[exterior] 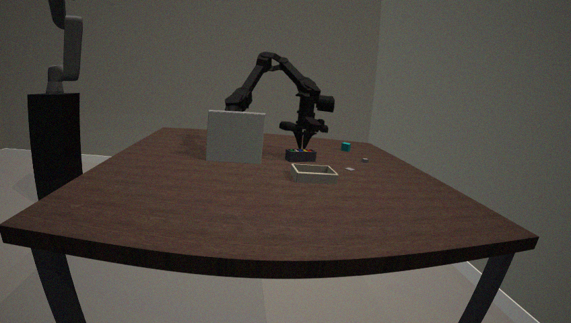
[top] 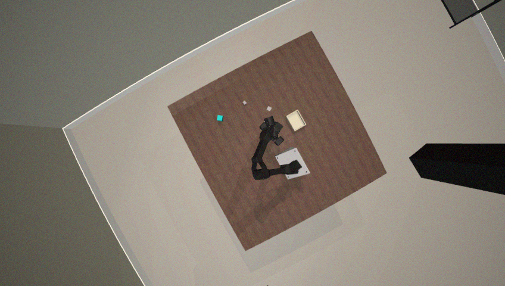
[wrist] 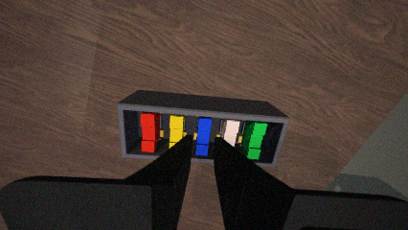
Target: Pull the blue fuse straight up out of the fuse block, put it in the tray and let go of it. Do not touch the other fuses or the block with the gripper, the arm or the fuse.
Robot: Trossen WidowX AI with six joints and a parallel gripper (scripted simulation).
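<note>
Arm: arched, wrist down over fuse block (exterior: 300, 155) (wrist: 203, 103).
Tool (exterior: 303, 148) (wrist: 203, 142): slightly spread, pinching nothing.
Blue fuse (wrist: 203, 136): long axis crosswise to block.

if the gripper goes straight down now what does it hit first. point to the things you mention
Likely the blue fuse (wrist: 203, 136) in the fuse block (exterior: 300, 155) (wrist: 203, 103), lined up between the gripper's (exterior: 303, 148) (wrist: 204, 139) fingertips; depth is unclear.
</note>
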